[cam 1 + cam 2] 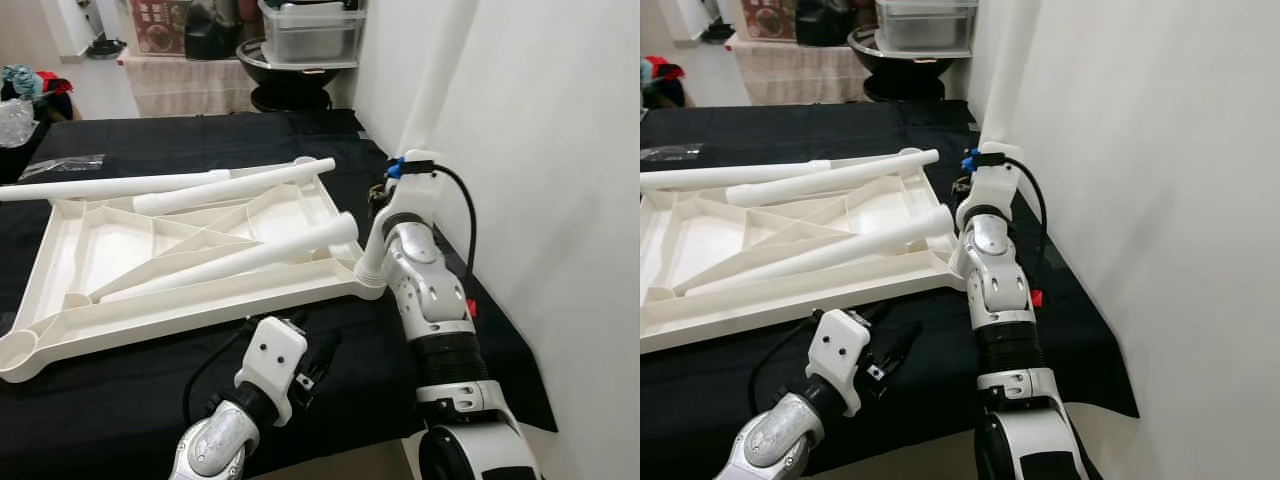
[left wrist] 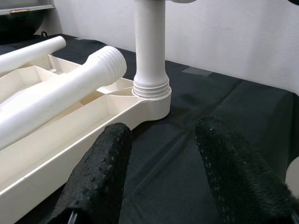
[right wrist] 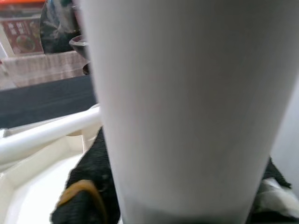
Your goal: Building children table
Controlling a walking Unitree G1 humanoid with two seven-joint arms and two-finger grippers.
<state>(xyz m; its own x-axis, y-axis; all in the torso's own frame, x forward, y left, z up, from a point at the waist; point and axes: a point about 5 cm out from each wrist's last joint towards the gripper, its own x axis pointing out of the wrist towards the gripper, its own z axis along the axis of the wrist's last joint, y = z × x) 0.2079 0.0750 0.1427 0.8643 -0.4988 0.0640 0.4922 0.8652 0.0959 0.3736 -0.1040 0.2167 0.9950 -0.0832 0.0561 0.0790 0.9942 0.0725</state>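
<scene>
The white plastic table top lies upside down on a black cloth. Three loose white legs lie across it. A fourth leg stands upright in the near right corner socket. My right gripper is shut on this upright leg partway up, and its black fingers flank the leg in the right wrist view. My left gripper is open low over the cloth just in front of that corner. Nothing sits between its fingers.
A white wall runs close along the right side. The cloth-covered surface ends at a front edge near my body. A clear plastic bag lies at the back left. A shelf with a grey bin stands behind.
</scene>
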